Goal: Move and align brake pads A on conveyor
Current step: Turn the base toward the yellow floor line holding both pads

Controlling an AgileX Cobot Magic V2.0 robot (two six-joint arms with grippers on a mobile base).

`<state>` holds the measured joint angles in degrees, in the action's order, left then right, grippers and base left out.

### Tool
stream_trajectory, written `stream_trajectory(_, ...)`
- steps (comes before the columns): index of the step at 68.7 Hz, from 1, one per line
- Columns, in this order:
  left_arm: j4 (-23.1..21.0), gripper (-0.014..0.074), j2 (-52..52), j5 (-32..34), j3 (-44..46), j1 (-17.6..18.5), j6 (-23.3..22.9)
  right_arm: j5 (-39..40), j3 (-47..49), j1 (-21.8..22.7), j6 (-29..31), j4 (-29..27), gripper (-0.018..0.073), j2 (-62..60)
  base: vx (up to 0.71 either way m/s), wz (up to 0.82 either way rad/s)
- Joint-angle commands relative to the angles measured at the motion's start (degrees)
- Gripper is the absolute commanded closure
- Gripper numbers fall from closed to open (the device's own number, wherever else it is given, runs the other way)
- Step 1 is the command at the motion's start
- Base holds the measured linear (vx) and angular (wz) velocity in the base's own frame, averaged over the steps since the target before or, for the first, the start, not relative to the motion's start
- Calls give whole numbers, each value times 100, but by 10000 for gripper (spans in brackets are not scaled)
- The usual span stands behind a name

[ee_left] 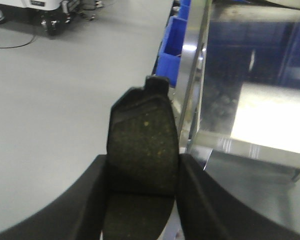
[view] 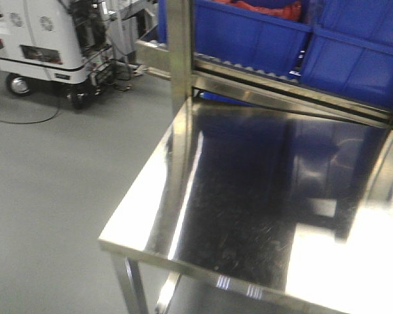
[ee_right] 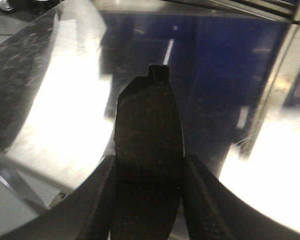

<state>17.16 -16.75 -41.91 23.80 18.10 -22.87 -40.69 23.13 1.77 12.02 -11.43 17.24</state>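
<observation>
In the left wrist view my left gripper (ee_left: 142, 165) is shut on a brake pad (ee_left: 142, 145), a dark speckled oblong with a black tab at its far end, held over the grey floor just left of the steel table's corner. In the right wrist view my right gripper (ee_right: 149, 162) is shut on a second brake pad (ee_right: 149, 125), which hangs above the shiny steel tabletop (ee_right: 65, 115). Neither gripper shows in the front view. The conveyor is out of view.
A mirror-like steel table (view: 262, 222) fills the front view, its near edge and leg at the lower left. Behind it blue bins (view: 301, 39) sit on a sloped roller rack (view: 262, 69). A white wheeled machine (view: 46, 39) with cables stands on the grey floor (view: 52, 183).
</observation>
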Motion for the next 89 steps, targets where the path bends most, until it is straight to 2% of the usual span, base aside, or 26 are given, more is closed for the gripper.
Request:
stream_trajectory(1,71,603,-54,490,163,1,-4,501,184,43,37,-70,571,43,-26,37)
stream_trajectory(43,71,603,-54,484,163,1,-4,495,184,43,37,-69,571,43,-26,40)
stream_trajectory(89,71,603,-54,484,163,1,-4,495,184,43,37,-69,571,43,-16,64)
